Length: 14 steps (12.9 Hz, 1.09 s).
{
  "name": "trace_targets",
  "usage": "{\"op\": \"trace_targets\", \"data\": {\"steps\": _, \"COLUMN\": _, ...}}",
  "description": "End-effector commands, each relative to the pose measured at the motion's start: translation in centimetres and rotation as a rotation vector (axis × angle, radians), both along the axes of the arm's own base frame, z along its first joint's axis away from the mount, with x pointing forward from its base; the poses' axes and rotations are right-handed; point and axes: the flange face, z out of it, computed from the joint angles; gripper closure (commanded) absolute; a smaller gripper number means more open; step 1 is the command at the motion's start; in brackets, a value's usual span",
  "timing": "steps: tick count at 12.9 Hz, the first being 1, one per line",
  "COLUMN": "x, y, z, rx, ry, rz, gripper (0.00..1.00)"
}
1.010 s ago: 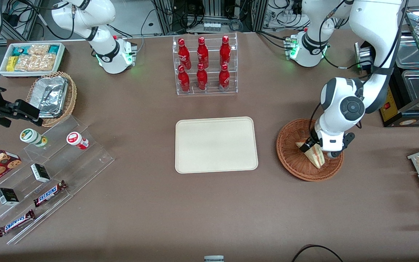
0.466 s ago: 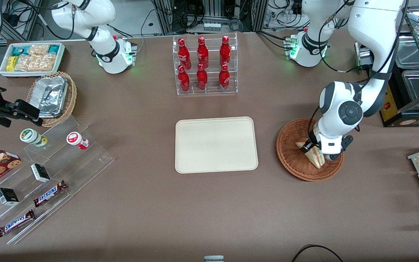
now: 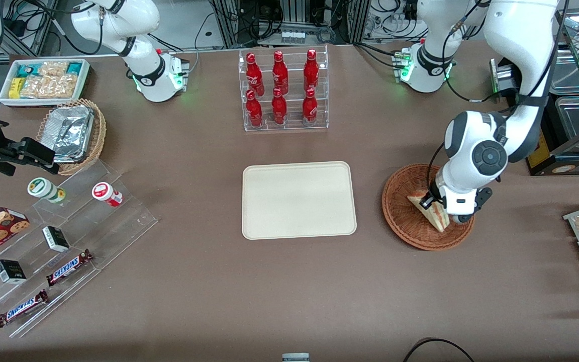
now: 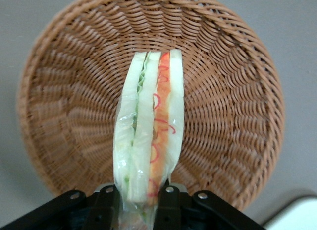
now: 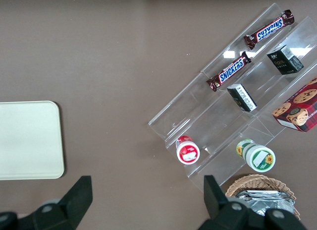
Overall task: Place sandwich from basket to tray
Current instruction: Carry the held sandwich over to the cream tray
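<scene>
Gripper (image 4: pixel 138 202) cut off by picture edge, only finger ends show, pinching sandwich (image 4: pixel 148 136). Sandwich's near end hidden between fingers (image 4: pixel 166 200). In front view, arm covers part of basket (image 3: pixel 405 221) and sandwich end. Tray (image 4: pixel 297 217) only corner seen in wrist view.

The brown table (image 3: pixel 194 301) carries the cream tray (image 3: pixel 299 200) as its middle landmark. Toward the working arm's end sits the wicker basket (image 3: pixel 404 221); farther from the front camera, a clear rack of red bottles (image 3: pixel 283 90) (six in all). The gripper (image 3: pixel 436 206) hangs over that basket.
</scene>
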Motion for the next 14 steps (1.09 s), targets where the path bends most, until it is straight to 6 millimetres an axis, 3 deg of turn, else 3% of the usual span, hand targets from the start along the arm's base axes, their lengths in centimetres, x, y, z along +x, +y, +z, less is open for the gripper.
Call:
{"op": "trace_targets", "data": {"steps": 1, "x": 1.0, "y": -3.6, "z": 5.7, "rx": 0.021, "ry": 0.068, "rz": -0.061, "gripper": 0.86}}
{"op": "trace_targets", "data": {"steps": 3, "x": 1.1, "y": -7.3, "z": 6.6, "rx": 0.025, "ry": 0.081, "rz": -0.120, "gripper": 0.88}}
{"op": "trace_targets", "data": {"steps": 6, "x": -0.5, "y": -12.8, "z": 7.0, "rx": 0.022, "ry": 0.068, "rz": -0.211, "gripper": 0.92}}
{"op": "trace_targets", "data": {"steps": 10, "x": -0.9, "y": -21.8, "z": 4.7, "rx": 0.016, "ry": 0.064, "rz": -0.344, "gripper": 0.92}}
{"op": "trace_targets", "data": {"steps": 11, "x": -1.4, "y": -24.8, "z": 3.7, "rx": 0.014, "ry": 0.065, "rz": -0.388, "gripper": 0.92}}
{"op": "trace_targets", "data": {"steps": 14, "x": -2.9, "y": -30.9, "z": 1.4, "rx": -0.008, "ry": 0.046, "rz": -0.448, "gripper": 0.92}}
